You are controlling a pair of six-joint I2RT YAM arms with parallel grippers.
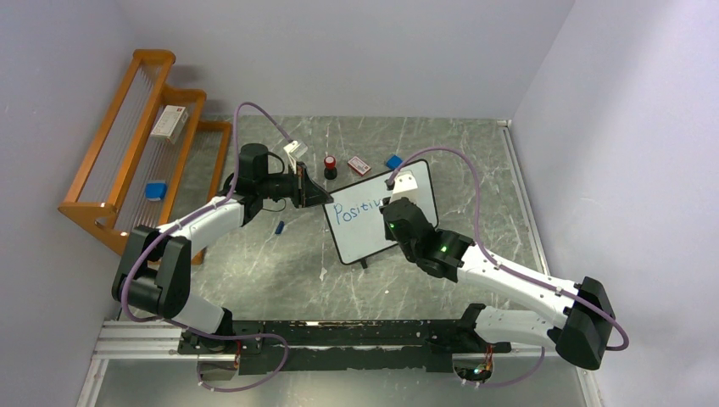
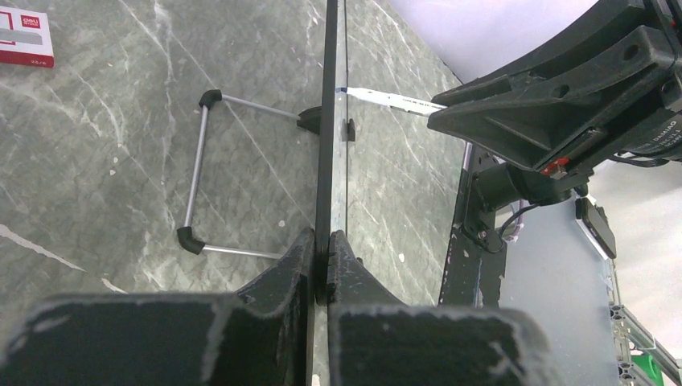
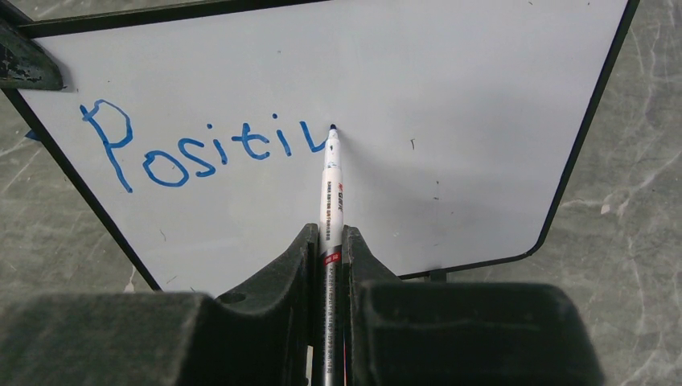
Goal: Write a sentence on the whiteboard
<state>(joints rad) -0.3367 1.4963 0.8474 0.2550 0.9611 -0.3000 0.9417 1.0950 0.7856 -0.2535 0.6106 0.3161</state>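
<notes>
The grey marbled tabletop (image 1: 280,280) carries the whiteboard (image 1: 366,242) near its middle, propped up on a wire stand (image 2: 195,173) between the two arms. The left jaws are clamped together on the board's black edge, which shows edge-on in the left wrist view. On the writing face, the right jaws are shut on a marker (image 3: 332,189). Its long axis runs straight out from them to the board, with the tip touching or just off the surface. The blue writing (image 3: 193,153) reads "Positiv" so far, and the tip sits at the top of the last stroke. Bare board lies to the right of the tip, so the next letters probably call for the right arm to carry the pen that way.
</notes>
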